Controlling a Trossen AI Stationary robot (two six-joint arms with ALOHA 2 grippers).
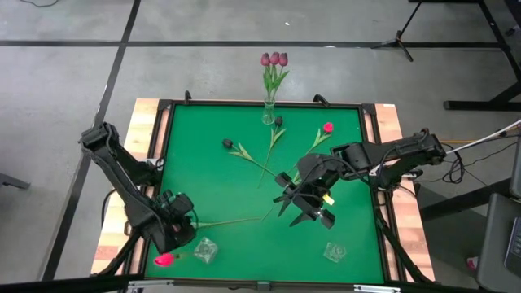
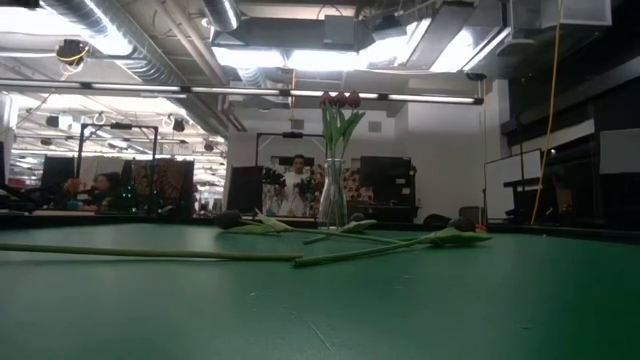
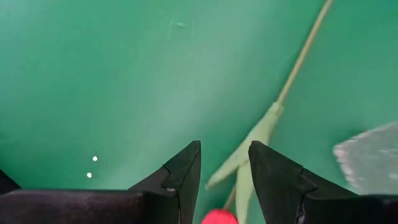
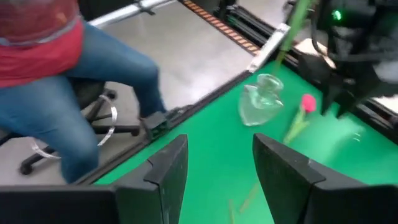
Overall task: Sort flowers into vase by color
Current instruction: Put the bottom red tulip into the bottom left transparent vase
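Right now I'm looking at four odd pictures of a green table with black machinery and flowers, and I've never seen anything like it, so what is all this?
Two robot arms work at a green table, sorting fake tulips into glass vases. One picture looks straight down, one looks level across the tabletop, and two come from cameras on the arms' wrists. The far vase already stands with three purple tulips. Loose tulips lie mid-table: three dark ones and a pink one. The left gripper, at the near left corner, has its fingers above another pink tulip, near a second vase. The right gripper is open, holding nothing. A third vase sits near right.
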